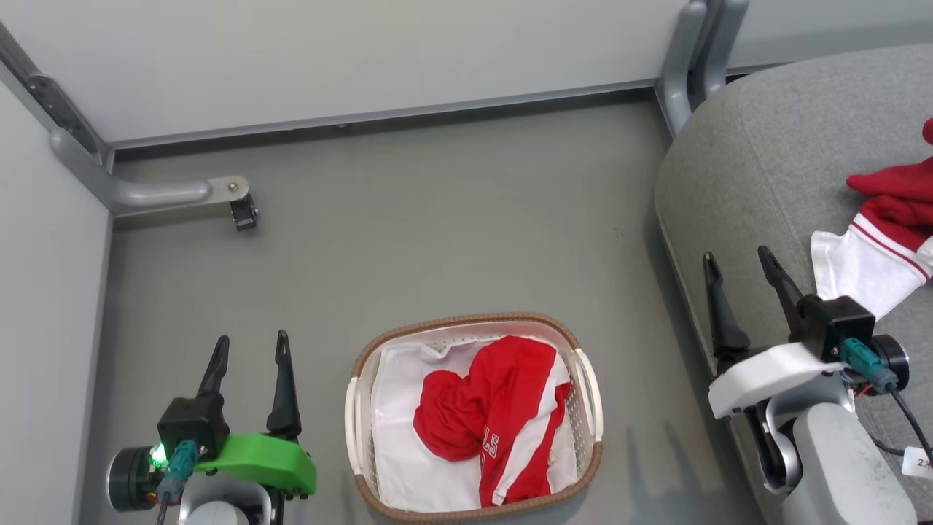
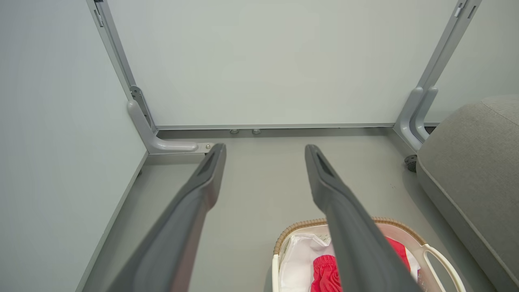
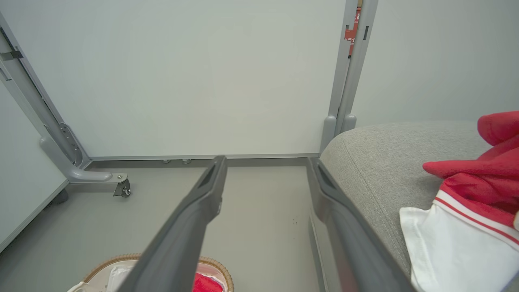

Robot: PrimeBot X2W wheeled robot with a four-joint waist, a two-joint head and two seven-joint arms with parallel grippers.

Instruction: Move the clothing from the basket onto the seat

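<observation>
**Left gripper** (image 1: 252, 337): the two dark fingers are spread apart with nothing between them. It hangs over the bare grey floor (image 1: 437, 219). Just to its right stands the basket (image 1: 466, 321), upright on the floor. In the left wrist view the basket's woven rim passes under the gripper's right-hand finger.

**Basket contents:** a red jersey (image 1: 488, 408) with white stripes and white lettering lies crumpled in the middle and right of the basket, on top of a white cloth (image 1: 397, 394) that covers the basket's bottom. Neither gripper touches the jersey or the basket.

**Right gripper** (image 1: 736, 254): the fingers are likewise parted and hold nothing. It hangs at the near-left edge of the seat (image 1: 765, 146). In the right wrist view one finger lies over the floor and the other along the cushion's edge. To the right of this gripper, close beside its wrist housing, a red-and-white garment (image 1: 896, 211) rests on the seat, its white panel nearest the gripper and its red folds beyond. Whether the housing touches the white panel cannot be told. The basket lies to this gripper's left, well apart from it.

**Surroundings:** beyond both grippers, pale partition panels (image 1: 364, 58) close off the floor, carried on a grey metal foot (image 1: 168, 193) with a caster ahead of the left gripper.
</observation>
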